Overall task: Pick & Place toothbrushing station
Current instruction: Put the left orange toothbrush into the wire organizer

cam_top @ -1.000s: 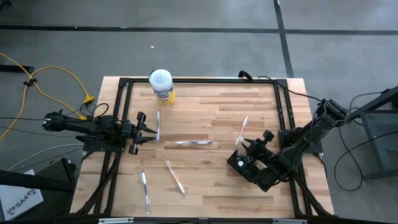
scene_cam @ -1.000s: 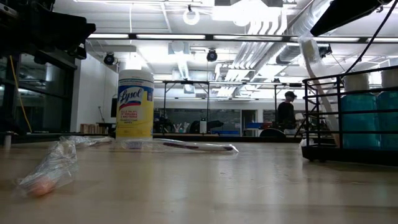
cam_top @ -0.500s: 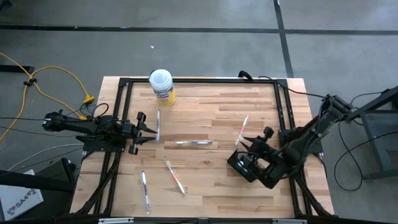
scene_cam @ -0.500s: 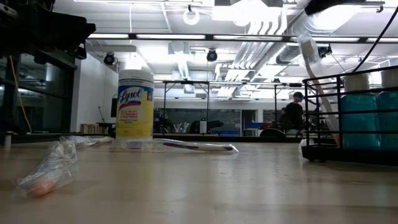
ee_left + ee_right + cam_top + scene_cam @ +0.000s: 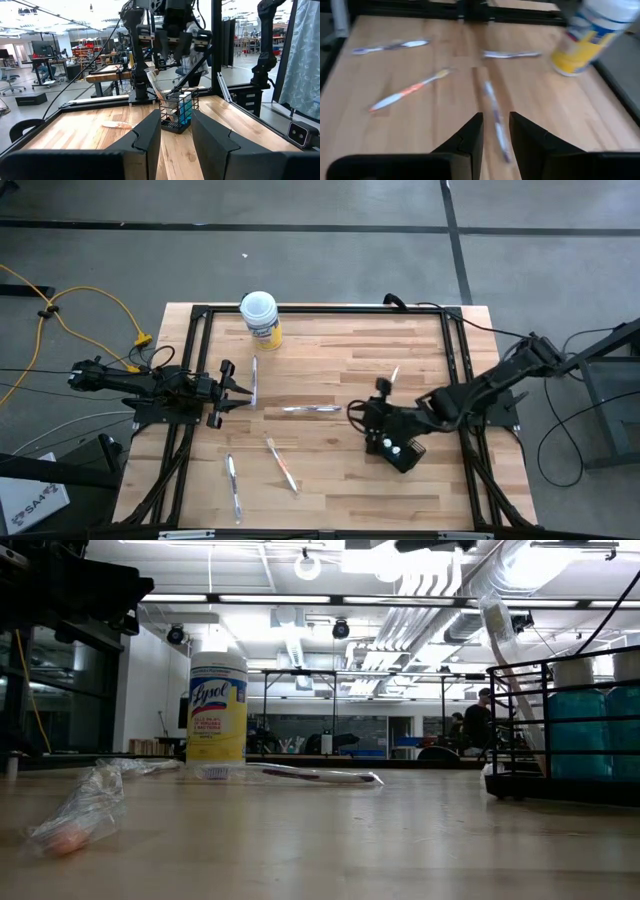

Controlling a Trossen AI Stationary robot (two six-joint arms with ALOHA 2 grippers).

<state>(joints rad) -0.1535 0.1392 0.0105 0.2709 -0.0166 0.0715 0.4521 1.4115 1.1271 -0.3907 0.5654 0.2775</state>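
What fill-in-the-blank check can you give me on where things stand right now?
The canister has a white lid and a ___ label.
The toothbrushing station sits nearer the ___ arm.
The right gripper hangs ___ the station, jaws open.
The left gripper has open jaws that hold ___.
Missing words: yellow; right; above; nothing.

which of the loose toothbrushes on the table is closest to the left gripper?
The wrapped toothbrush lying just in front of the left gripper, below the canister. The others lie mid-table or toward the near edge.
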